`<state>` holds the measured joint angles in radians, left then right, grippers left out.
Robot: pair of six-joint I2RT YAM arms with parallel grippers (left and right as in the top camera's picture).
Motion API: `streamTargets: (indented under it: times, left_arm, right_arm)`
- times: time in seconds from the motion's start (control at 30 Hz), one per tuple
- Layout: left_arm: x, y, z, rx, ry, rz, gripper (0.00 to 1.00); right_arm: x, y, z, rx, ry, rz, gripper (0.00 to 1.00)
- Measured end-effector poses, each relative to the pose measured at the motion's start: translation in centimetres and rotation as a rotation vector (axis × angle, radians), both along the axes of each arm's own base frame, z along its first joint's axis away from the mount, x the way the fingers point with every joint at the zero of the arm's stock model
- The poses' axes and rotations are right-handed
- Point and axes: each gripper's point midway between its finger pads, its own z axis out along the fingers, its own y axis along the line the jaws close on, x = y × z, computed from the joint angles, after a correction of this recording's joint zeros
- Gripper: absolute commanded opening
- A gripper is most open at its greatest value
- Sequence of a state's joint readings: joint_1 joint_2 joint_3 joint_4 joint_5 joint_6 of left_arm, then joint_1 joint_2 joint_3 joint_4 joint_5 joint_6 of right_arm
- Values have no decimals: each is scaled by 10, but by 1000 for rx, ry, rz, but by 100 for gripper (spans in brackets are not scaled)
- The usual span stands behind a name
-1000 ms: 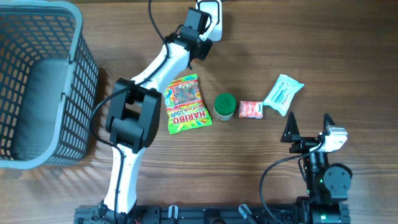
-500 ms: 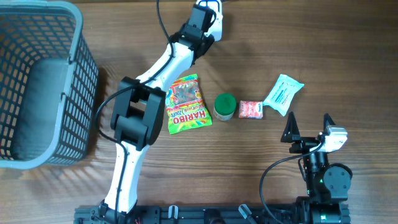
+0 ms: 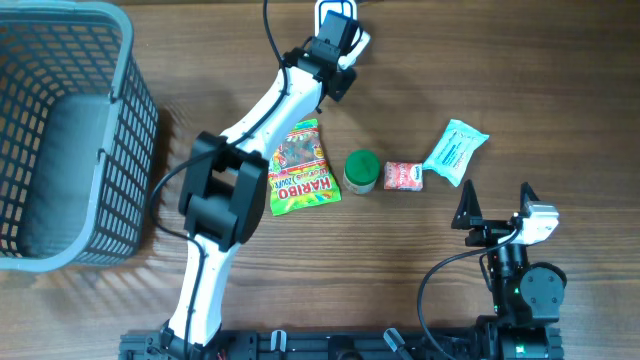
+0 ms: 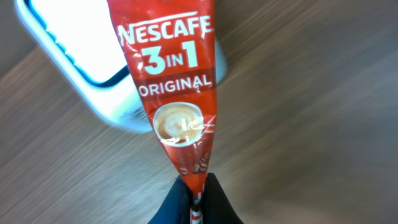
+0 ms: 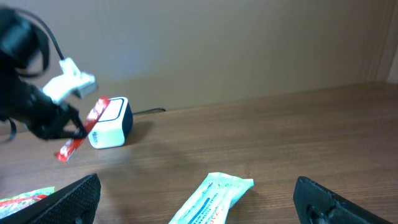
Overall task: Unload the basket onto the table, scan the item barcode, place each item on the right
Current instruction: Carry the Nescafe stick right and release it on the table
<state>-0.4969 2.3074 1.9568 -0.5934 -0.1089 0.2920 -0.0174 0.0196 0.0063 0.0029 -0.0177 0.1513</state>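
the left tool (image 4: 196,198) is clamped on the middle of the red nescafe 3-in-1 coffee stick sachet (image 4: 177,93), holding it over the lit window of the white box scanner (image 4: 68,56) at the far edge of the desk (image 3: 560,90), presumably to present its barcode, while the right tool (image 3: 495,205) waits, jaws apart.

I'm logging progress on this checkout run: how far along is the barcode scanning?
Done: the left hand grips the Nescafe sachet by its middle. In hand: the sachet is held close to the white scanner; whether the barcode has read cannot be told. Possibly left: the Haribo bag, green-lidded jar, small red packet and wipes pack lie on the table; the right hand sits open.
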Motion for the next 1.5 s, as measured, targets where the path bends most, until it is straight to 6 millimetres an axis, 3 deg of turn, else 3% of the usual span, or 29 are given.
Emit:
streamTargets:
  times: [0.07,0.1,0.2,0.27,0.47,0.57,0.7,0.83,0.93,0.97,1.17,1.27,1.37,1.4,1.43,1.47,1.5]
  left_arm:
    - [-12,-30,27,-141,17,-68,4]
    - [-21,-54,42,-233,27,-115,4]
    - [-29,-92,49,-343,23,-170,4]
    - [-36,-111,39,-370,38,-197,4]
    - [-60,-160,-17,-399,114,-237,4]
    - [-59,-181,-6,-494,90,-228,4]
    - [-61,-192,5,-588,116,-220,4]
    - [-70,-199,9,-650,177,-231,4]
    - [-74,-201,9,-662,203,-237,4]
    - [-76,-201,9,-666,214,-240,4]
    - [-92,-212,11,-696,262,-293,4]
    - [-123,-237,13,-700,297,-363,4]
    - [-168,-270,13,-690,330,-447,4]
    - [-188,-284,13,-685,339,-482,13]
    - [-203,-293,13,-682,347,-508,37]
    - [-214,-301,15,-685,348,-525,73]
    - [-222,-306,16,-685,348,-543,100]
  right_arm:
    - [0,0,0,0,0,0,100]
    - [0,0,0,0,0,0,100]
    - [0,0,0,0,0,0,100]
    - [0,0,0,0,0,0,100]
    - [0,0,0,0,0,0,99]
    - [0,0,0,0,0,0,100]
    - [0,0,3,4,-11,0,100]
    - [-3,-4,40,45,-141,-23,100]
    - [-16,-6,84,20,-189,-35,100]
    - [-25,-7,104,12,-190,-44,100]
    - [-79,-27,153,9,-97,-163,100]
    - [-102,-31,175,17,-113,-193,100]
    - [-113,-33,175,51,-85,-205,100]
    - [-113,-34,159,79,-20,-210,100]
    - [-113,-34,149,97,16,-212,99]
    - [-113,-34,141,113,48,-213,100]
    - [-113,-32,136,129,66,-205,100]
